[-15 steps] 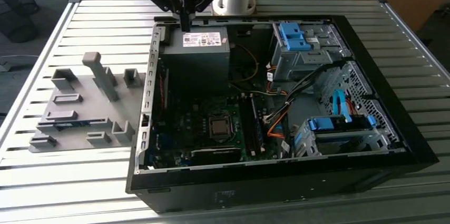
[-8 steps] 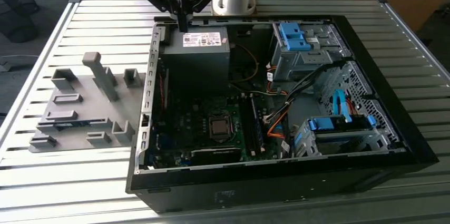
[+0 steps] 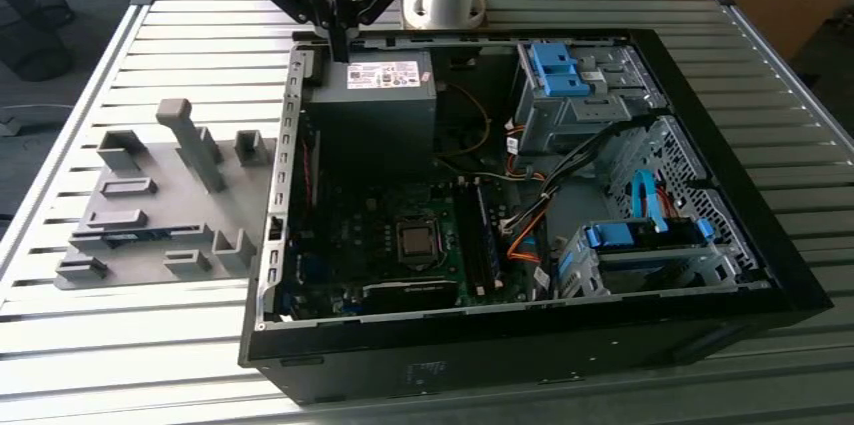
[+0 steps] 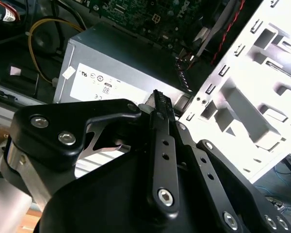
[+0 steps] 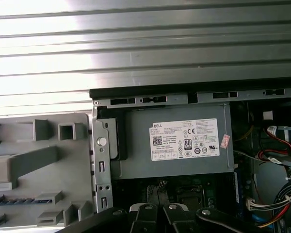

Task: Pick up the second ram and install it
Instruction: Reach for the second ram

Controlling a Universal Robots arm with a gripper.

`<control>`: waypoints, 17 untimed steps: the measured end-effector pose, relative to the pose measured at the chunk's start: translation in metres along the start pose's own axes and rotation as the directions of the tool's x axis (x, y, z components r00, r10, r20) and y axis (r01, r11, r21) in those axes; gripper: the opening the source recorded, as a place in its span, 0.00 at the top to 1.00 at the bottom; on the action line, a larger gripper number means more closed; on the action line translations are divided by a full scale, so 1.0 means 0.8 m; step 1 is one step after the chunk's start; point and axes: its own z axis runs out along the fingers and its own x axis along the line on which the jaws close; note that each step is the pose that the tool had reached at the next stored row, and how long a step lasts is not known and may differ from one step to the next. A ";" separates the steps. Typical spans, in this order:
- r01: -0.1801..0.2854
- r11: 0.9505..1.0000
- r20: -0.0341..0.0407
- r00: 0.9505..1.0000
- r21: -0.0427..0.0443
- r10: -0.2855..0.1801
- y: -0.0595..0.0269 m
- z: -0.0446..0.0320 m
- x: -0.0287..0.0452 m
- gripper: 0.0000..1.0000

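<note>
The second ram (image 3: 138, 236), where was it sitting when we froze it? (A)

Nowhere near the claw. It sat in a long low slot of the grey holder tray (image 3: 174, 207), outside the computer case (image 3: 747, 245) on the exterior view's left. Its long axis ran pretty much left to right in that view, in line with the slats of the metal table (image 3: 160, 45). We only saw a thin blue strip of it poking out of the slot. The first wrist view had the same blue edge (image 5: 24, 200), a bit notched. (B)

And the gripper (image 3: 343, 45)? (A)

It was over the far corner of the case, pointing down, just above the power supply (image 3: 374, 105), well apart from the stick. As far as we could see the two black fingers (image 5: 152, 196) were pressed together with nothing between them. In the second wrist view the slim black finger (image 4: 158, 104) ended in a ribbed tip, with bolted matte black links behind it. (B)

What about textures? (A)

The tray looked like matte grey plastic, all blocky posts and rectangular pockets. The power supply was a plain grey metal box with a white label (image 3: 387, 75). The table was shiny ribbed metal, the case glossy black outside with perforated grey sheet inside. The dark motherboard (image 3: 387, 245) lay flat in the bottom, near blue plastic drive caddies (image 3: 561, 70). (B)
</note>
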 end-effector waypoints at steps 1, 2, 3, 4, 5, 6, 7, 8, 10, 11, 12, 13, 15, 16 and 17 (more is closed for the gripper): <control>0.000 1.000 0.000 1.000 0.000 0.000 0.000 0.0001 0.0019 0.89; 0.000 1.000 0.000 1.000 0.000 0.000 0.000 0.0002 0.0036 0.89; 0.000 1.000 0.000 1.000 0.000 0.000 0.000 0.0003 0.0053 0.89; 0.000 1.000 0.000 1.000 0.000 0.000 -0.001 0.0004 0.0071 0.89; 0.000 1.000 0.000 1.000 0.000 0.000 -0.001 0.0005 0.0089 0.89; 0.000 1.000 0.000 1.000 0.000 0.000 -0.001 0.0006 0.0109 0.89; 0.000 1.000 0.000 1.000 0.000 0.000 -0.001 0.0007 0.0128 0.89; 0.000 1.000 0.000 1.000 0.000 0.000 -0.001 0.0009 0.0146 0.89; 0.000 1.000 -0.001 1.000 0.000 0.000 -0.001 0.0012 0.0174 0.89; 0.000 1.000 -0.001 1.000 0.000 0.000 -0.002 0.0014 0.0189 0.89; 0.000 1.000 -0.002 1.000 0.000 0.000 -0.002 0.0016 0.0204 0.89; 0.000 1.000 -0.002 1.000 0.000 0.000 -0.002 0.0018 0.0217 0.89; 0.000 1.000 -0.003 1.000 0.000 0.000 -0.003 0.0022 0.0242 0.89; 0.000 1.000 -0.003 1.000 0.000 0.000 -0.003 0.0024 0.0255 0.89; 0.000 1.000 -0.004 1.000 0.000 0.000 -0.003 0.0026 0.0268 0.89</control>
